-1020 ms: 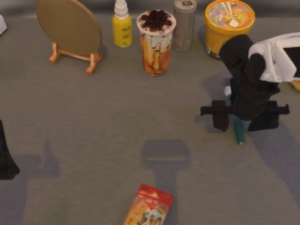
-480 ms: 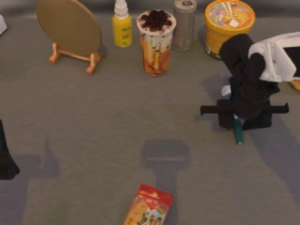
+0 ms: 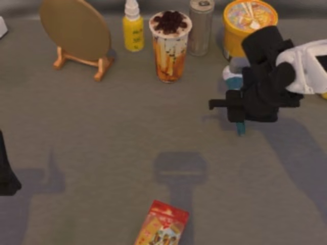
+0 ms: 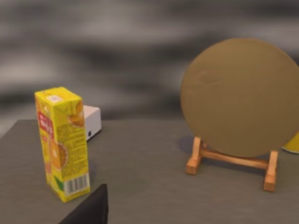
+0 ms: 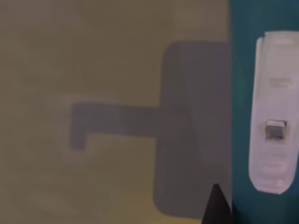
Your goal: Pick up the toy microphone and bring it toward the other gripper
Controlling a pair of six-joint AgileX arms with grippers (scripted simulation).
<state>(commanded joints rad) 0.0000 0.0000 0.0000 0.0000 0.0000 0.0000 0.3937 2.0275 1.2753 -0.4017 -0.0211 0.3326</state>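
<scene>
Pinched around one toy microphone (image 3: pixel 238 102) at the right of the top view, the right gripper (image 3: pixel 244 109), with the white head poking out toward the upper left of the claw and the teal tip showing just below it; lifted clear of the table (image 3: pixel 127 132), shadow cast beneath. Up close in the right wrist view, teal shaft and white button strip (image 5: pixel 275 116) filling the right edge. Parked at the lower left edge of the top view, the left gripper (image 3: pixel 6 176), fingers not discernible. Along the top of the frame: one round board on a wooden stand (image 3: pixel 76 30), one yellow dropper bottle (image 3: pixel 133 28), one drink cup (image 3: pixel 170 46), one can (image 3: pixel 201 25), one yellow tub (image 3: pixel 249 25). One red packet (image 3: pixel 162 224) at bottom centre; one juice carton (image 4: pixel 60 142) in the left wrist view. Since half a second ago: microphone raised off the table, shifted up and left with the claw
</scene>
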